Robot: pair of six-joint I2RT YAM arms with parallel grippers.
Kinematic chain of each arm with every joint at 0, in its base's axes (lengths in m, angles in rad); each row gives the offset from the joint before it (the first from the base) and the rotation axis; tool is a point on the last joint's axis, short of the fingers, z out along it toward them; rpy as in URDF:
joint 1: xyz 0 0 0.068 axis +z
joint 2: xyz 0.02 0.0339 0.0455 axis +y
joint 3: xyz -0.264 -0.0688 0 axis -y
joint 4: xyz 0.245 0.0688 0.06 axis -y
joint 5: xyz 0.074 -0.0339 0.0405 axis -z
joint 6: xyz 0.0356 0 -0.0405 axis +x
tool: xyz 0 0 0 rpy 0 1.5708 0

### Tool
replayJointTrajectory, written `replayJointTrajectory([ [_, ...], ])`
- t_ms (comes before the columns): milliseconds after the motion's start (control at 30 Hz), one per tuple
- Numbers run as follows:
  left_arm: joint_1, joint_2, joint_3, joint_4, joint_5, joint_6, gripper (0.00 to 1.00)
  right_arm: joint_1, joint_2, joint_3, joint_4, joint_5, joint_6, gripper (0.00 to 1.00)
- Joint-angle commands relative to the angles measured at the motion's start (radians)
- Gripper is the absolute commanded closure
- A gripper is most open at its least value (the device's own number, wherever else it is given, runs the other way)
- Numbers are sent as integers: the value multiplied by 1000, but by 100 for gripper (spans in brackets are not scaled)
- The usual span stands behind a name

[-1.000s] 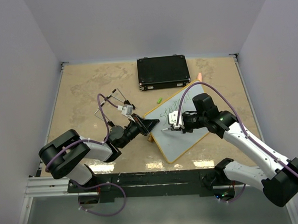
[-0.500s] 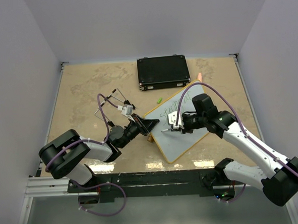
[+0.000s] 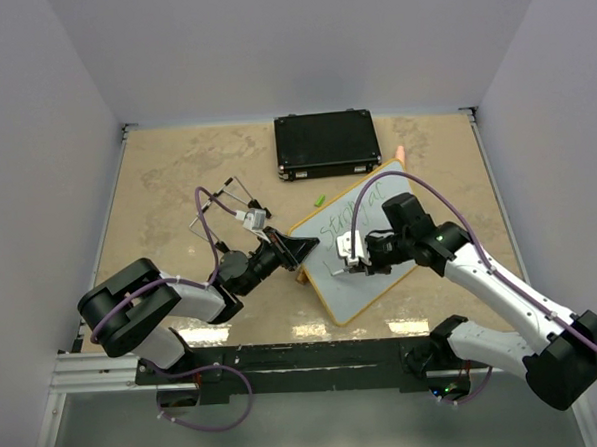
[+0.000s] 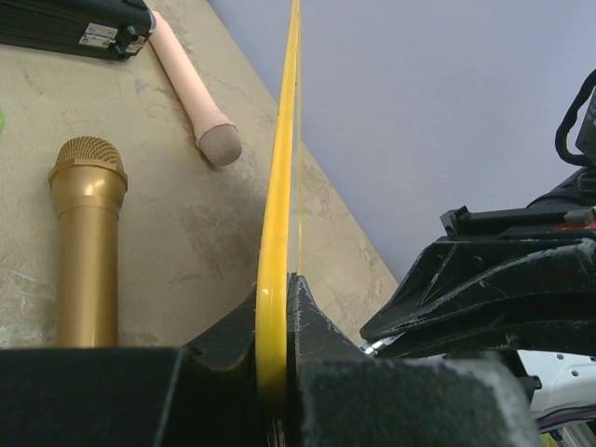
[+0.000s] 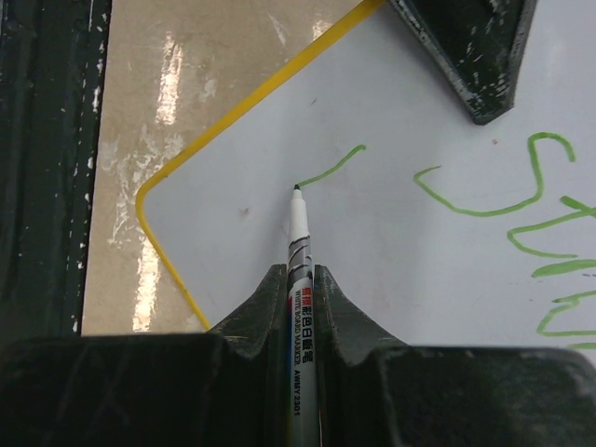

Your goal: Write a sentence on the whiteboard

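Nearest to you, the flat white whiteboard (image 3: 367,285) with its thin yellow rim was held at a slant above the beige stone-patterned table (image 3: 166,170), just in front of the arm bases. Above its near part, your right hand (image 5: 298,279) was pressed together on a slim white plastic marker (image 5: 298,233). The dark tip met the board at the end of a short green stroke.

A little further, your left hand (image 4: 275,307) pinched the yellow rim on the board's left side, one finger on each face. I think this was the right place to hold. The panel looked thin, stiff and light, and its face is smooth, so it would probably slide under the pen if nothing kept it. The marker barrel also seemed slippery, so a light pressure would suit it better than a hard one.

Beyond the tip ran the green handwritten sentence (image 5: 549,233), in one line toward the far corner.

Further away, the left wrist view showed a gold metal microphone (image 4: 87,242) and a pale pink cylinder (image 4: 191,88) behind the board. A small green piece (image 3: 318,199) lay near the far edge, and the black rectangular case (image 3: 326,145) stood farthest.
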Motion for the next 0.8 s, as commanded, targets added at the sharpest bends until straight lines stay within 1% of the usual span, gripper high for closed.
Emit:
replayJointTrajectory([
  [0, -2, 6, -3, 31, -38, 63, 100, 7, 15, -13, -24, 22, -29, 100],
  [167, -2, 7, -1, 30, -37, 64, 100, 6, 12, 1, -30, 13, -29, 100],
  [367, -2, 12, -1, 34, -32, 63, 100, 7, -12, 65, -30, -48, -1, 100],
  [767, -2, 21, -7, 53, -28, 58, 100, 7, 14, 56, 34, -17, 42, 100],
])
